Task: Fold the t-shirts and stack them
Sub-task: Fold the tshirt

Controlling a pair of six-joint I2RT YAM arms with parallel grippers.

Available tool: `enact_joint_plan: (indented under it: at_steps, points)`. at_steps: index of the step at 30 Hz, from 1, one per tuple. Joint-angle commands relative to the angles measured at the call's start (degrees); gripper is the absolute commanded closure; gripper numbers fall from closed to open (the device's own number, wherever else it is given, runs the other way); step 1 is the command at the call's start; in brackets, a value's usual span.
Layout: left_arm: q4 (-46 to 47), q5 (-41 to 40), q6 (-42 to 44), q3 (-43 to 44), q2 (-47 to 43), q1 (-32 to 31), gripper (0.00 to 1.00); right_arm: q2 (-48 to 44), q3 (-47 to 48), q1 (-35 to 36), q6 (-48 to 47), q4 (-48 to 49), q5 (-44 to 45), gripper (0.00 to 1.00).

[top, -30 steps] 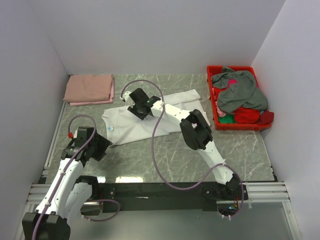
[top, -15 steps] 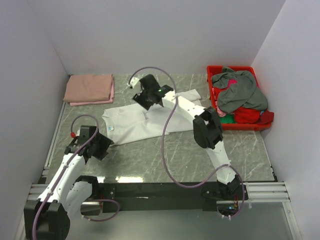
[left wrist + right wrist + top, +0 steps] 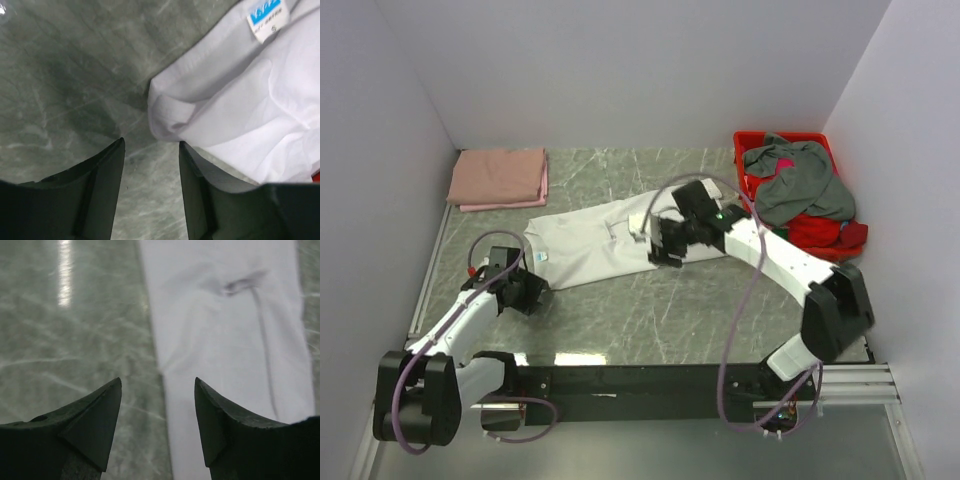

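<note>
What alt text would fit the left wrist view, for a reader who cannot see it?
The open left gripper hovers over a green marble table, aimed at the rumpled edge of a white t-shirt. A small blue label shows at top right.

I saw the desk (image 3: pixel 620 315) as a green-grey marbled surface. A white t-shirt (image 3: pixel 582 242) lay flat near its middle, the blue neck label toward the left. A folded salmon-pink t-shirt (image 3: pixel 498 176) lay in the far left corner. A red bin (image 3: pixel 798 252) stood at the far right side.
</note>
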Motion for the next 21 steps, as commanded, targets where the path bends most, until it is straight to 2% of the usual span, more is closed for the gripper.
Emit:
enact_joint_plan:
  at_steps: [1, 6, 11, 17, 21]
  points:
    - [3.79, -4.53, -1.24, -0.33, 1.12, 0.32, 0.48, -8.20, -10.77, 0.35, -13.27, -0.47, -8.72, 0.33]
    - [5.38, -8.13, -0.36, 0.19, 5.60, 0.31, 0.50, -13.58, -17.73, -1.32, -13.71, -2.40, -4.68, 0.34]
    - [6.43, -9.45, 0.61, 1.25, 7.88, 0.31, 0.51, -17.10, -21.87, -7.46, -16.26, -3.02, -3.26, 0.35]
    - [4.94, -11.21, 1.84, 3.09, 9.03, 0.31, 0.52, -14.21, -23.02, -15.38, -20.65, -3.37, -2.12, 0.36]
    - [3.89, -12.01, 3.15, 3.01, 7.63, 0.31, 0.59, -8.51, -20.22, -19.34, -25.56, -4.95, -1.68, 0.36]
